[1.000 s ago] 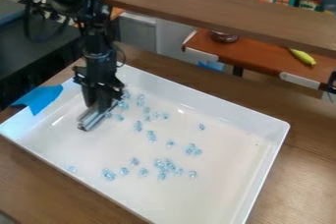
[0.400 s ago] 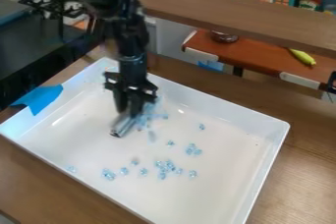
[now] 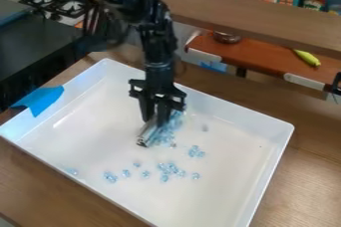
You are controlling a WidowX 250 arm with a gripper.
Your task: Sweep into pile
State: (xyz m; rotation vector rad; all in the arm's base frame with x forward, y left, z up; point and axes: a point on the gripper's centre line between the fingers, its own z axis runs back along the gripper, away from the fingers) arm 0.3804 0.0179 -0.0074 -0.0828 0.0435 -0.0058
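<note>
You have a broad brown wooden surface in front of you, and on it lies a large, shallow, white rectangular tray. Behind it, a long brown wooden plank crosses above a reddish-brown countertop. Your black robot arm comes in from the upper left, with its black two-finger tool pointing down over the upper middle of the tray. You have that tool clamped on a silvery, ridged bar, which slants down toward the tray floor, its near end pointing to the lower left. A bright blue sheet hangs over the tray's left wall, well apart from the bar. On the countertop behind, you see a slim yellow-green toy.

Smallest are your clear, light-blue beads, all inside the tray. The densest bunch sits along the right side of the bar. A small cluster lies to its lower right, and a larger cluster nearer you. More lie scattered toward the lower left, with one faint lone bead to the right of the bunch
</note>
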